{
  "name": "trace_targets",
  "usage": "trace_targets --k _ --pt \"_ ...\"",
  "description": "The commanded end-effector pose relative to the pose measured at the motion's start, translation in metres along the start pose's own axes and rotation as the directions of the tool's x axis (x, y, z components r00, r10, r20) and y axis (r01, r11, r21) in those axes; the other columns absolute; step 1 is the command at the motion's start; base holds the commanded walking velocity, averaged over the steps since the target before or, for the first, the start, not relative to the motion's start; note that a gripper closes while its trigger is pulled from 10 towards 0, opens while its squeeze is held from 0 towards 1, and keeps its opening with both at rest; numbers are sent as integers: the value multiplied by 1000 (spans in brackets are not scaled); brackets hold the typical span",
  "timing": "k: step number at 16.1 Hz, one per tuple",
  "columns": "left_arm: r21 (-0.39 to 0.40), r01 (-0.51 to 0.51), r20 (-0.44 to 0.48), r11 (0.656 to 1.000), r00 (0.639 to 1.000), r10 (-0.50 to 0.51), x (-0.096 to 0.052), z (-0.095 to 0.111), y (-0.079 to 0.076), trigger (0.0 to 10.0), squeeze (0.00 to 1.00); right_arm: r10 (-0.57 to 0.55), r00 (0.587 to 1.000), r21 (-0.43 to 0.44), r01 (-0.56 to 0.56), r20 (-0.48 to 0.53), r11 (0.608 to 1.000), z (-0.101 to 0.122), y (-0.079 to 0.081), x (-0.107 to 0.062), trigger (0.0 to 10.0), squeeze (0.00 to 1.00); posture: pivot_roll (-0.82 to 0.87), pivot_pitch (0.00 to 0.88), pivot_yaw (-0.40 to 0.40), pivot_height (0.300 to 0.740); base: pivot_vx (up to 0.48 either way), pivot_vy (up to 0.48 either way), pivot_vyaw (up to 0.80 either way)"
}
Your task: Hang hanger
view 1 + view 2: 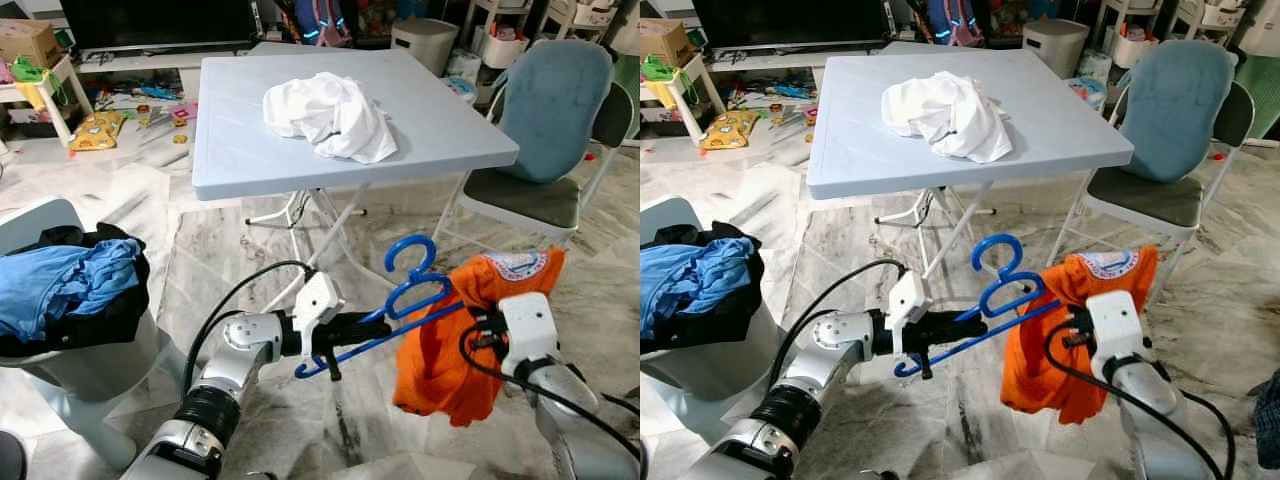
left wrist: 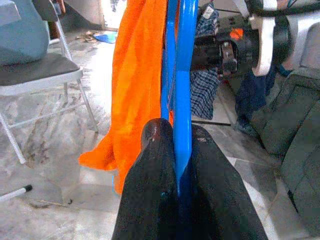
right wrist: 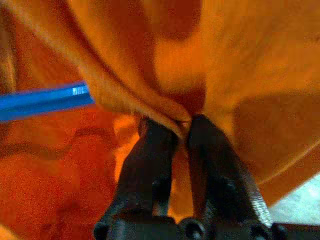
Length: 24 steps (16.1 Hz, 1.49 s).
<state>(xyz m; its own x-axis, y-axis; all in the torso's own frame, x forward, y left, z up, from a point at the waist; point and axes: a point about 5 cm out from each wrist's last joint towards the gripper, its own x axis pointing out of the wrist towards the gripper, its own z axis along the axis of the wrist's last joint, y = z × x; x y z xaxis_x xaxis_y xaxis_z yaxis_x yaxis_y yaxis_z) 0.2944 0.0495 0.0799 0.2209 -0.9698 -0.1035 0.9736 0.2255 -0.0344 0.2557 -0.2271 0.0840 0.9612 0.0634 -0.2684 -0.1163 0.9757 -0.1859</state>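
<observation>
A blue plastic hanger [image 1: 410,285] hangs in the air low in front of me, hook up. My left gripper [image 1: 372,323] is shut on its left end; in the left wrist view the black fingers [image 2: 150,170] pinch the blue bar [image 2: 182,75]. The hanger's right arm runs into an orange shirt [image 1: 440,360] that droops toward the floor. My right gripper [image 1: 478,322] is shut on a fold of that shirt near its collar; in the right wrist view the fingertips [image 3: 155,135] clamp orange cloth [image 3: 240,60] beside the blue bar [image 3: 45,100].
A light blue folding table [image 1: 240,140] with a crumpled white garment [image 1: 330,115] stands ahead. A blue chair [image 1: 545,130] is at its right. A grey basket [image 1: 60,375] with blue and dark clothes [image 1: 60,290] stands at my left. Marble floor lies below.
</observation>
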Motion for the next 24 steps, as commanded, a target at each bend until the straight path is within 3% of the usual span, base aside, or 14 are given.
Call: trace_targets --k 1,3,6,9,14,16,17,19,20,22,24 --pt "69 2 -20 998 1000 -1 0 1 1 0 0 -59 995 -30 62 82 998 19 -9 -1 0 0 -21 0 -47 740 0 0 0" --pt "64 -23 -39 998 999 26 -1 -7 -1 0 0 -86 985 -107 102 147 989 39 -13 -3 0 0 -26 0 -49 740 0 0 0" --pt "102 -8 -88 995 996 17 -2 -15 -5 0 0 -86 975 -110 110 206 988 60 -15 -3 0 0 -16 0 -50 740 0 0 0" --pt "165 -87 -190 983 975 118 -9 -22 6 0 0 -62 978 -135 90 199 987 63 -13 -4 0 0 -9 0 -54 740 0 0 0" --pt "203 -53 -325 978 938 118 -19 -36 8 0 0 -216 952 -116 244 215 963 87 -47 -5 0 0 2 0 -69 740 0 0 0" --pt "216 -31 -294 976 951 95 -18 -33 6 0 0 -338 926 -93 357 169 929 82 -63 0 0 0 8 0 -75 740 0 0 0" --pt "229 -56 -245 972 963 114 -17 -26 8 0 0 -427 897 -93 438 111 894 72 -73 4 0 0 17 0 -80 740 0 0 0" --pt "276 -104 -179 955 971 158 -19 -16 13 0 0 -484 874 -154 484 39 862 53 -79 6 0 0 34 0 -88 740 0 0 0" --pt "278 -122 -158 953 972 171 -20 -13 14 0 0 -489 872 -157 485 17 860 47 -79 7 0 0 42 0 -91 740 0 0 0" --pt "269 -200 -126 942 962 240 -25 -12 20 0 0 -439 898 -130 431 -34 893 35 -70 12 0 0 46 0 -92 740 0 0 0" --pt "206 -201 -44 958 976 214 -22 -6 18 0 0 -419 906 -151 406 -63 901 24 -64 16 0 0 41 0 -86 740 0 0 0"
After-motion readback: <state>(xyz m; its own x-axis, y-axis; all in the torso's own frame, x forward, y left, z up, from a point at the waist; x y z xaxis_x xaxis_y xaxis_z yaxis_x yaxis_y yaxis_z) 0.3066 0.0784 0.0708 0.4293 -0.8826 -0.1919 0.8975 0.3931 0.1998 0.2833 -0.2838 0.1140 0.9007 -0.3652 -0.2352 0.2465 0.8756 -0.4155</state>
